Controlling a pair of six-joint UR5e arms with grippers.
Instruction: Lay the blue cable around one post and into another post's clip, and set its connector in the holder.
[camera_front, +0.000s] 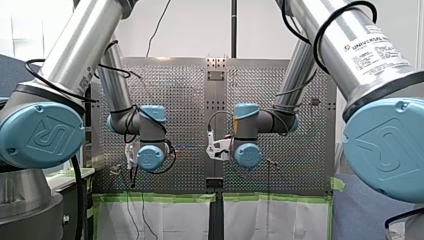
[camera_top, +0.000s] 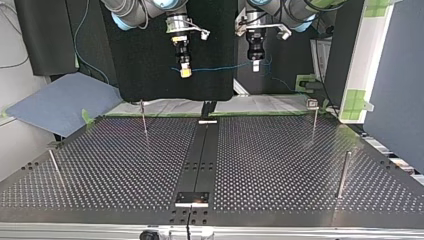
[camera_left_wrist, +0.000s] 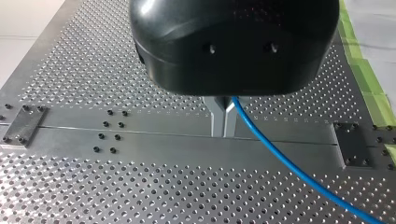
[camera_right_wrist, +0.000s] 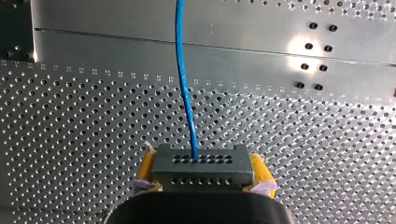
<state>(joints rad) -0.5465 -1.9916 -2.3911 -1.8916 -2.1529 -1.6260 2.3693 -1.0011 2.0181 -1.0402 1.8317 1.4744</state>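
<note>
In the top view both grippers hang high above the far edge of the perforated table (camera_top: 280, 165). My right gripper (camera_top: 185, 73), at that view's left, has yellow pads; my left gripper (camera_top: 255, 65) is at its right. The blue cable (camera_top: 220, 67) runs nearly level between them. In the right wrist view the yellow pads (camera_right_wrist: 259, 171) are shut on a dark connector block (camera_right_wrist: 201, 167), and the cable (camera_right_wrist: 183, 79) leaves its face straight ahead. In the left wrist view the metal fingers (camera_left_wrist: 217, 119) are shut on the cable (camera_left_wrist: 280, 156), which trails off to one side.
Thin posts stand on the table: two near its far edge (camera_top: 144, 117) (camera_top: 314, 120), the latter with a small clip head (camera_top: 312, 103), and two nearer the camera (camera_top: 343, 174) (camera_top: 55, 167). A dark centre strip (camera_top: 202, 155) carries a small plate (camera_top: 192, 199).
</note>
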